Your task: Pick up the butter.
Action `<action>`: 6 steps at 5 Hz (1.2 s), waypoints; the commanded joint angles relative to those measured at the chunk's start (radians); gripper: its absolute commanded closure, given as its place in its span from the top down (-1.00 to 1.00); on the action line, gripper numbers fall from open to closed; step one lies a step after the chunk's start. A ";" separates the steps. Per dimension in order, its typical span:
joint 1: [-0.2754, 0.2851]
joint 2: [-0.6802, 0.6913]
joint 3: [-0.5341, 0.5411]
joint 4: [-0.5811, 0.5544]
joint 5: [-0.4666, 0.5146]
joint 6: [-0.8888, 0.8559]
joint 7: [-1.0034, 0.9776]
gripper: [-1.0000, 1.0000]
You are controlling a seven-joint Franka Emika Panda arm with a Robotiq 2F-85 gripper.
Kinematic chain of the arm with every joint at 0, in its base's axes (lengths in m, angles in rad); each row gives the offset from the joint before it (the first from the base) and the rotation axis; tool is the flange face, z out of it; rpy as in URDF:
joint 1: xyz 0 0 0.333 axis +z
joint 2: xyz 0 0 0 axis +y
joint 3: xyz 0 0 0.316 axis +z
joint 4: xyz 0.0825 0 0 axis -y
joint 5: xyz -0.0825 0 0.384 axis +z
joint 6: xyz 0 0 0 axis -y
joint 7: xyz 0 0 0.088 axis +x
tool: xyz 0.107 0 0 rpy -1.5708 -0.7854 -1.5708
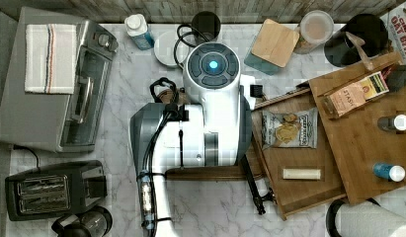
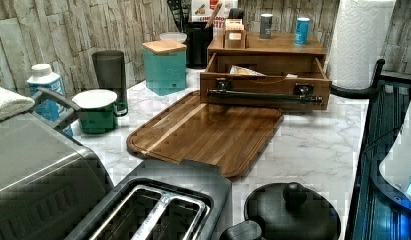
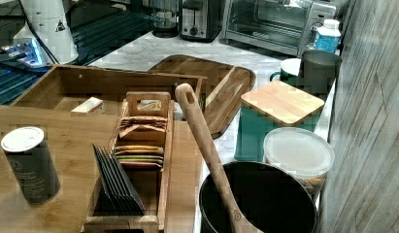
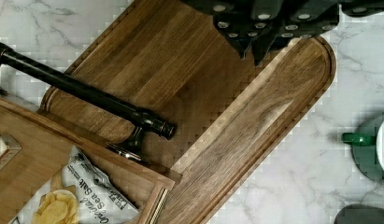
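Butter [image 1: 301, 173], my target, lies untouched on the floor of the open wooden drawer [image 1: 299, 195], lower right of the top view, its long axis running across the frame, ends pointing left and right. Above it sits the chip bag [image 1: 289, 128]. My tool [image 4: 269, 35] hangs over the cutting board [image 4: 255, 126], well apart; its fingers are nearly closed. Reach, descent and grasp all remain.
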 commanded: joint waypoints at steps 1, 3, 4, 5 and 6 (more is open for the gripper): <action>0.000 0.000 0.000 -0.001 0.004 0.000 0.000 -1.00; -0.084 -0.053 -0.083 -0.080 0.003 0.069 -0.079 -1.00; -0.123 -0.050 -0.138 -0.092 0.052 0.099 -0.094 -1.00; -0.158 -0.081 -0.161 -0.161 0.034 0.213 -0.014 -1.00; -0.158 -0.087 -0.198 -0.170 0.052 0.219 0.070 -1.00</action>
